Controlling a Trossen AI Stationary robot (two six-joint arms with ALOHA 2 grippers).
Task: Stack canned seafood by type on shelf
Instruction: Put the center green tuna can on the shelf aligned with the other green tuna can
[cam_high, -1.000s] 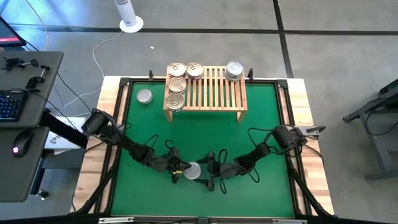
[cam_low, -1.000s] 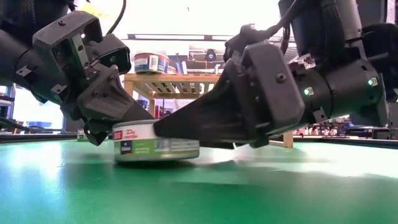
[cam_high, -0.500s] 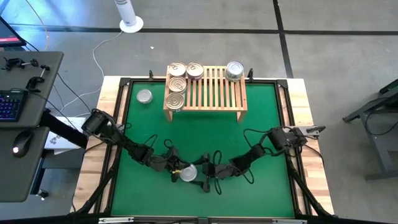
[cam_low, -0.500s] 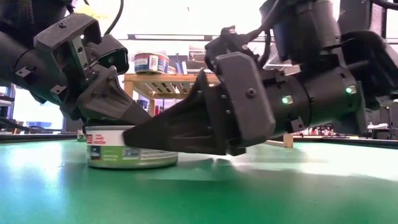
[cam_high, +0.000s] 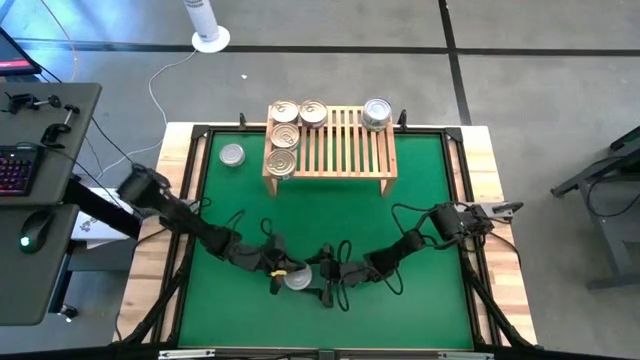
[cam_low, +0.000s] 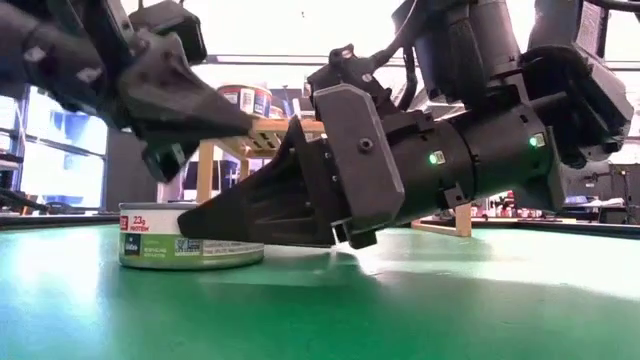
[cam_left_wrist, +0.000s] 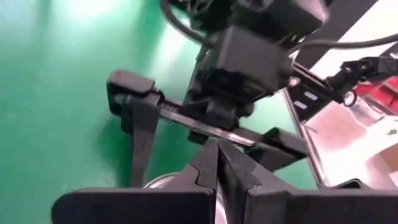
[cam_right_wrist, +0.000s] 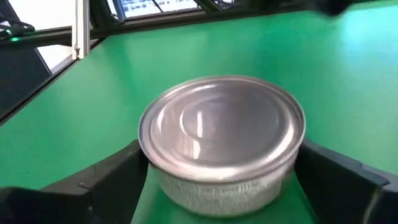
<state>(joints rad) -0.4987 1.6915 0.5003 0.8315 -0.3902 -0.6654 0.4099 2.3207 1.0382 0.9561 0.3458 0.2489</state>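
Observation:
A silver-topped tin (cam_high: 298, 279) stands on its base on the green mat near the front; it also shows in the low view (cam_low: 190, 236). My right gripper (cam_high: 312, 281) lies level at the tin, one finger on each side. My left gripper (cam_low: 238, 118) is shut and hangs above the tin, apart from it; its fingers meet in the left wrist view (cam_left_wrist: 216, 163). The light-wood shelf (cam_high: 345, 150) at the far side carries several tins, gold-tan ones (cam_high: 284, 135) on its left part and a silver one (cam_high: 377, 112) at its far right corner. My right gripper holds the tin by its round side wall (cam_right_wrist: 163, 182), one finger (cam_right_wrist: 112, 177) on each side. The fingers come level from the table's right and lie low over the mat. The tin stands upright with its base on the mat (cam_low: 190, 262).
One more silver-topped tin (cam_high: 232, 155) stands on the mat left of the shelf. The mat (cam_high: 420, 210) between the shelf and the grippers is bare. Both arms lie low and close together at the front, with cables around them.
My right gripper has gone toward the table's left edge, and the tin between its fingers has slid along the mat with it, staying upright. My left gripper, which was down on the tin's top, has risen clear of it.

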